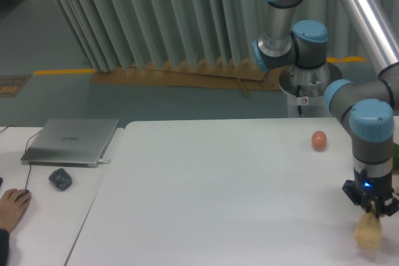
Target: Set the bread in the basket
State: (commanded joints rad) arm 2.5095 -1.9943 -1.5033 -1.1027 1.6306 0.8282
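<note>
The bread (368, 232) is a pale tan oblong bun at the far right of the white table (218, 197), hanging from its upper end. My gripper (373, 208) points straight down and is shut on the bun's top, which looks pinched between the fingers. The bun seems lifted a little off the table. The basket is out of view.
A small orange-brown egg-like ball (319, 140) sits on the table behind the gripper. A sliver of something green (396, 157) shows at the right edge. On the left table are a closed laptop (72, 141), a dark mouse (60, 179) and a person's hand (11, 209).
</note>
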